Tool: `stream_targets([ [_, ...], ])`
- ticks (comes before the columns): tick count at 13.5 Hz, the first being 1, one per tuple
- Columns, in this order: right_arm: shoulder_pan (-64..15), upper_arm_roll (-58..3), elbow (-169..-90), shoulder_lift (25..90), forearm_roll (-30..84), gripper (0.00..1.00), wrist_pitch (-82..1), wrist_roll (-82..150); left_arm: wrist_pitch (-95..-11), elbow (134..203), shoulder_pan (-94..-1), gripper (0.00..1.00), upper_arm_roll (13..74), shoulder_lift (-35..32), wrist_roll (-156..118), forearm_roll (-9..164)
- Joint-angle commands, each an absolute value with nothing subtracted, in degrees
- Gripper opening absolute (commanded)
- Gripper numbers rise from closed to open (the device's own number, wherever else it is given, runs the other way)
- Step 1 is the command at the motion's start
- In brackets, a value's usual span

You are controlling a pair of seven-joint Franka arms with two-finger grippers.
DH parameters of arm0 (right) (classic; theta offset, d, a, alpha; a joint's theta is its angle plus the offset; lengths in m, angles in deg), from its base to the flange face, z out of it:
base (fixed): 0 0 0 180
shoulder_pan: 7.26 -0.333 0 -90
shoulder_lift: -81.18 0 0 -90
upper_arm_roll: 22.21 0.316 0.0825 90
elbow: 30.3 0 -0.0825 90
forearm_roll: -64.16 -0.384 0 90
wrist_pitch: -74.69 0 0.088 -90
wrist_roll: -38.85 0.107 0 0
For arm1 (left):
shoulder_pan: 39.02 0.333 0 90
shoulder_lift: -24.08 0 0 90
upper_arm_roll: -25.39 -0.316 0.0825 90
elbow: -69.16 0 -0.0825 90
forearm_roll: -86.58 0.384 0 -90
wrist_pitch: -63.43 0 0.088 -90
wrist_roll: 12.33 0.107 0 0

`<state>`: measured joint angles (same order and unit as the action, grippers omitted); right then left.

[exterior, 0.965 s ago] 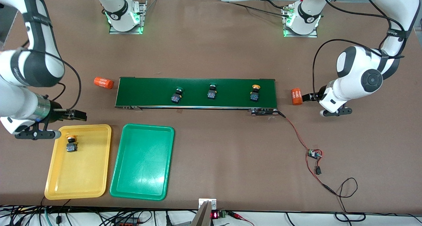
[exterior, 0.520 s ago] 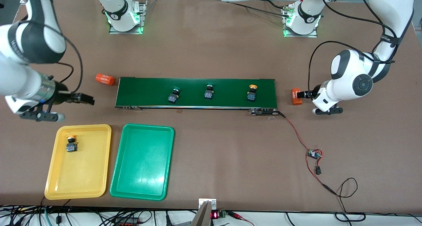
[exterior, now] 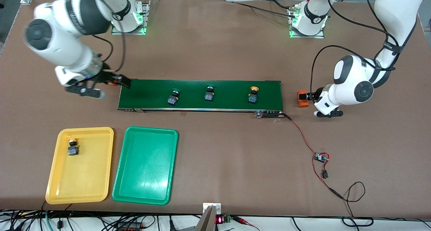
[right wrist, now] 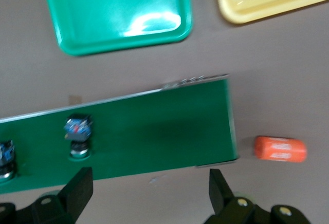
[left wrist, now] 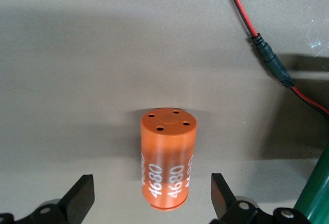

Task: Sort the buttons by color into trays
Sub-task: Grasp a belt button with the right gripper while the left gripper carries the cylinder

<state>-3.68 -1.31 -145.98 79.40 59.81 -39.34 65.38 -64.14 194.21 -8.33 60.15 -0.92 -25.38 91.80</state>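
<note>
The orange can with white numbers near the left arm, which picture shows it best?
The left wrist view: the orange cylinder fills the middle, numbers readable, lying between the open left tool fingers. The front view shows it small, partly hidden by that tool. The right wrist view shows a different one.

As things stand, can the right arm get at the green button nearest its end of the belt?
Probably yes: the right tool is open over that belt end, and nothing stands between it and the button.
</note>
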Motion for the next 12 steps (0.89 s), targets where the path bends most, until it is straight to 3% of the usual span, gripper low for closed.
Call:
stream_targets([
  [1,-2.87,3.97,-153.23,82.06,59.15,1.00,-46.30,69.23,-64.89,194.40,-8.00,1.00,60.45,-1.93,-24.11,91.23],
  [5,-2.87,7.06,-157.82,81.10,59.85,1.00,-53.89,71.46,-64.98,194.40,-8.00,1.00,60.45,-3.43,-24.20,91.23],
  [7,-2.78,7.06,-157.82,79.95,60.20,1.00,-55.12,70.76,-64.89,194.40,-8.00,0.77,60.45,-3.43,-24.20,91.23],
  [9,-3.04,7.06,-157.74,78.11,60.29,1.00,-56.52,69.71,-64.81,194.40,-8.00,0.38,60.45,-3.43,-24.11,91.23],
  [10,-3.30,7.06,-157.74,76.97,60.29,1.00,-57.49,69.61,-64.80,194.40,-8.00,0.23,60.45,-3.43,-24.20,91.23],
  [12,-3.31,7.06,-157.65,73.99,60.38,1.00,-60.82,69.53,-64.28,194.05,-8.00,0.04,60.45,-2.47,-24.11,91.23],
])
